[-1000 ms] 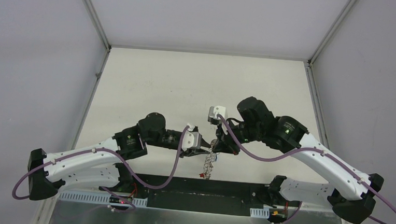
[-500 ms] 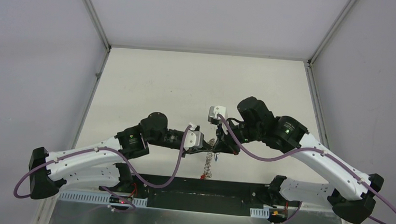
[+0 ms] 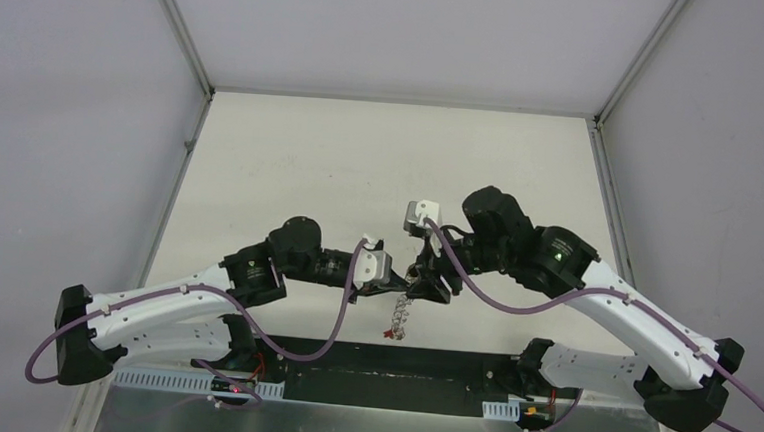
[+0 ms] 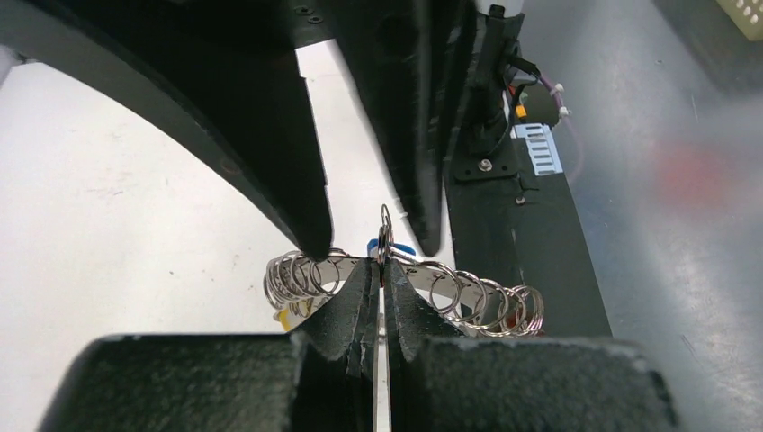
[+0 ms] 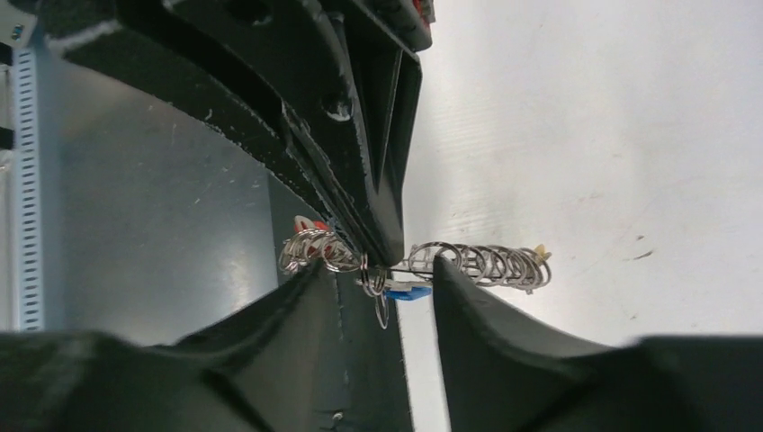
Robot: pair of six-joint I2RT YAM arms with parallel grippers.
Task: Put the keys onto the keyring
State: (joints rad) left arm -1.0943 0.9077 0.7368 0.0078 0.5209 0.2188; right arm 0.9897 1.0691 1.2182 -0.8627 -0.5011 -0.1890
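A chain of silver rings, the keyring (image 3: 402, 320), hangs between both grippers above the table. My left gripper (image 4: 384, 263) is shut on one thin ring (image 4: 384, 232) of it, seen edge-on. A blue-tagged key (image 4: 402, 247) (image 5: 409, 291) sits right at that ring. A yellow tag (image 4: 286, 315) (image 5: 540, 252) shows at one end of the chain. My right gripper (image 5: 378, 270) is open, its fingertips (image 5: 441, 265) standing either side of the pinched ring without touching it. In the top view the left gripper (image 3: 394, 289) and the right gripper (image 3: 424, 284) meet tip to tip.
A red tag (image 5: 310, 225) hangs at the chain's other end. The black base plate (image 3: 389, 362) and a grey metal ledge (image 3: 385, 427) lie on the near side of the grippers. White table (image 3: 361, 165) stretches beyond, with enclosure walls on both sides.
My left gripper closed on the ring. My right gripper, shut before, has opened and let go. The hanging chain shifted slightly left.
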